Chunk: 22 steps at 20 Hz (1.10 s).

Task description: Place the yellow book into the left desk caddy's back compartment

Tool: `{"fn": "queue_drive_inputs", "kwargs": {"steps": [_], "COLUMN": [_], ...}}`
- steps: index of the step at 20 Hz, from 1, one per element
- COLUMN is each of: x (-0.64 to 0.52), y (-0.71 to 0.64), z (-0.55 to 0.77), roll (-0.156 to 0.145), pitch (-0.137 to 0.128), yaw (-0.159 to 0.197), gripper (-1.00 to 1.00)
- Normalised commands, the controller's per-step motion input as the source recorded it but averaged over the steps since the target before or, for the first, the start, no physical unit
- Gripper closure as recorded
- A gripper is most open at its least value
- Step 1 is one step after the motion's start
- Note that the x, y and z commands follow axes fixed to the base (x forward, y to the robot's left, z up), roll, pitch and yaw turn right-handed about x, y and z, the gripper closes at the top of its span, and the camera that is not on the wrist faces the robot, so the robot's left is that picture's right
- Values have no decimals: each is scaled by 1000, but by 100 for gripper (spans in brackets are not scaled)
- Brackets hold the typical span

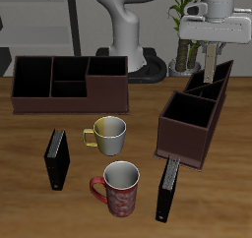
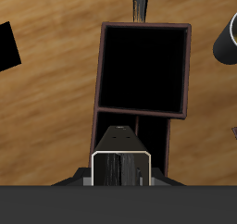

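The yellow book (image 1: 212, 65) hangs upright and edge-on from my gripper (image 1: 211, 47), which is shut on its top. Its lower end dips between the sloping walls of the back compartment (image 1: 219, 78) of the left desk caddy (image 1: 189, 124), a dark brown wooden box. In the wrist view the book's grey edge (image 2: 120, 165) sits straight below me, over the narrow back compartment (image 2: 131, 135). Beyond it lies the caddy's big square section (image 2: 143, 68), with nothing in it.
A long low four-section box (image 1: 69, 80) stands farther back on the other side. Two mugs (image 1: 108, 134) (image 1: 120, 188) sit mid-table. One black book (image 1: 57, 159) lies beside them. Another black book (image 1: 167, 188) leans at the caddy's front.
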Motion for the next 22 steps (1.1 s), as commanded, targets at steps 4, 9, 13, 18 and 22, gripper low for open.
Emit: {"fn": "queue_drive_inputs", "kwargs": {"steps": [4, 9, 13, 18, 22], "x": [4, 75, 167, 73, 14], "y": [34, 12, -32, -38, 61], "z": [-61, -213, -271, -129, -214], "roll": [26, 7, -3, -8, 11], "pitch": [8, 31, 29, 14, 34], "yaw": [-11, 0, 4, -6, -6], "gripper": [100, 100, 100, 100, 100]}}
